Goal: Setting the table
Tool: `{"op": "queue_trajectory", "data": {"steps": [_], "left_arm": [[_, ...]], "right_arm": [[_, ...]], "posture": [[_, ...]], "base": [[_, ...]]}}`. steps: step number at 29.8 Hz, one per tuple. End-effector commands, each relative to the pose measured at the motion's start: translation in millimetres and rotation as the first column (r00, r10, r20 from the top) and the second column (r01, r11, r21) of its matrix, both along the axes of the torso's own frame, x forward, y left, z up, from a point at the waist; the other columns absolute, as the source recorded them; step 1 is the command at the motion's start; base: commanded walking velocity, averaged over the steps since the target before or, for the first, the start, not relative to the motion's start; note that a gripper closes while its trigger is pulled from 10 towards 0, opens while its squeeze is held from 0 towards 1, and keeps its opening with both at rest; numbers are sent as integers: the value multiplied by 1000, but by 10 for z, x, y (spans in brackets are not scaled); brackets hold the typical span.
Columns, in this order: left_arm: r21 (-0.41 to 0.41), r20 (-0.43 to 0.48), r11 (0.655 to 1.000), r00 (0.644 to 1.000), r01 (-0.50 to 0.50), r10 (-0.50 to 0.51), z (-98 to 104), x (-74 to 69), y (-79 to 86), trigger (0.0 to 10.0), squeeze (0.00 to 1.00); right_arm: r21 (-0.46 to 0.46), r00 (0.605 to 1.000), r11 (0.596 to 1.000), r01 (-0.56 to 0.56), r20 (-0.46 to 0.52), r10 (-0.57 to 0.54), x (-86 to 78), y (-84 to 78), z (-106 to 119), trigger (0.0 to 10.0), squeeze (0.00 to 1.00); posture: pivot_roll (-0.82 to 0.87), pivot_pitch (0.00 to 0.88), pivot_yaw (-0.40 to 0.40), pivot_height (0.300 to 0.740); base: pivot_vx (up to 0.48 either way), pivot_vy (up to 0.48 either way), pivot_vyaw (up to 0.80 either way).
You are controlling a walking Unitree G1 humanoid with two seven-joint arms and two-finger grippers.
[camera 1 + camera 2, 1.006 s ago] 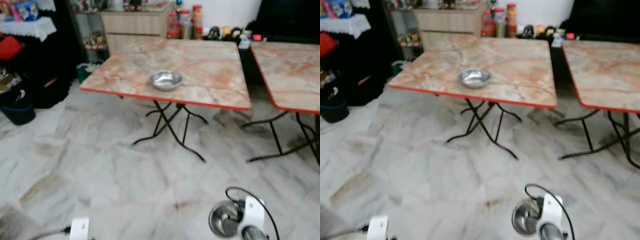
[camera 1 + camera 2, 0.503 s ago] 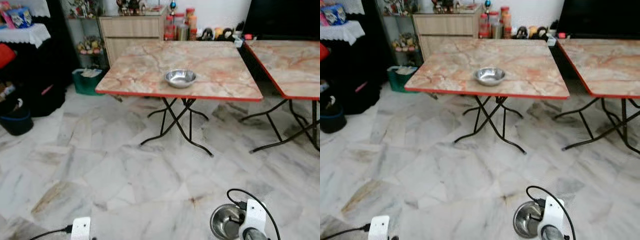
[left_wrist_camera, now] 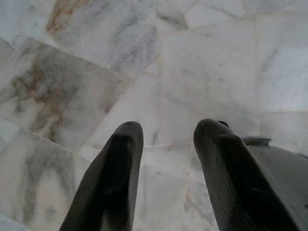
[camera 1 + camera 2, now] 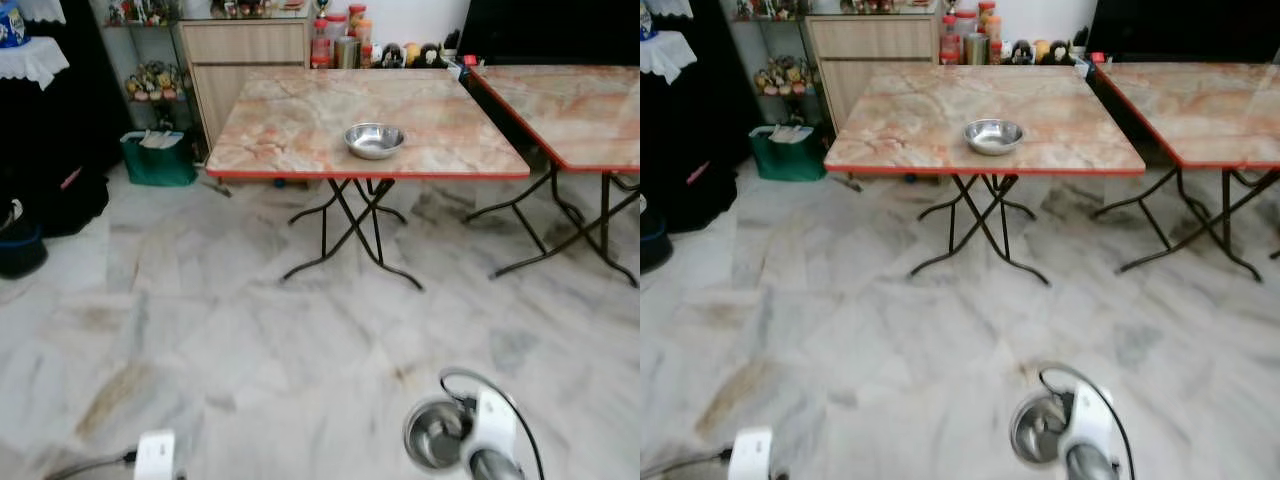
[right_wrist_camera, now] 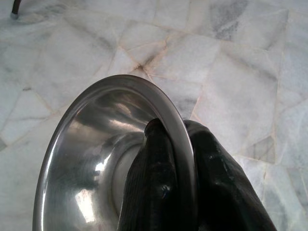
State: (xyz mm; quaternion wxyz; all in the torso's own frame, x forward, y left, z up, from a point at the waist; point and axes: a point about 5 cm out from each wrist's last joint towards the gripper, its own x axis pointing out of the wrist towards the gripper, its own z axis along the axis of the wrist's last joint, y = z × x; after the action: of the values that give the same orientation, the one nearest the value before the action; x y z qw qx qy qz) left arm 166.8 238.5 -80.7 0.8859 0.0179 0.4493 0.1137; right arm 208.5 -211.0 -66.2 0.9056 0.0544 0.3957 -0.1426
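Note:
A steel bowl sits on a marble-topped folding table with a red edge, across the floor ahead of me. Low at the right, my right gripper is shut on the rim of a second steel bowl, one finger inside and one outside. That bowl hangs tilted above the marble floor. My left gripper is open over bare floor tiles, its fingers apart with nothing between them. Its white wrist shows at the lower left.
A second marble table stands to the right of the first. Black folding legs spread under both. Behind are a wooden cabinet and jars. A green basket and dark furniture line the left.
The camera has turned and shifted, so the table with the bowl now sits further right and the picture is sharper. My right gripper still holds its bowl, and the left stays open.

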Motion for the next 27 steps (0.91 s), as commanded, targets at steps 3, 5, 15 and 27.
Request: {"op": "queue_trajectory", "data": {"steps": [3,5,15,27], "left_arm": [[3,7,1000,1000,2,-2,4,21,-23,10000,0],[2,12,1000,1000,3,-4,9,36,-33,10000,0],[-3,24,1000,1000,11,-11,14,66,-75,10000,0],[-7,36,1000,999,11,-11,29,96,-81,10000,0]], "right_arm": [[-19,1000,1000,-9,15,9,33,-35,29,10000,0],[-22,1000,1000,-18,17,18,32,-34,29,10000,0],[10,1000,1000,-1,25,1,15,-27,19,10000,0],[17,1000,1000,-10,18,10,-22,-36,-1,10000,0]], "posture": [[46,0,-7,740],[45,0,-6,740],[49,0,-6,740],[48,0,-7,740]], "base": [[480,0,0],[480,0,213],[480,0,85],[480,0,201]]}}
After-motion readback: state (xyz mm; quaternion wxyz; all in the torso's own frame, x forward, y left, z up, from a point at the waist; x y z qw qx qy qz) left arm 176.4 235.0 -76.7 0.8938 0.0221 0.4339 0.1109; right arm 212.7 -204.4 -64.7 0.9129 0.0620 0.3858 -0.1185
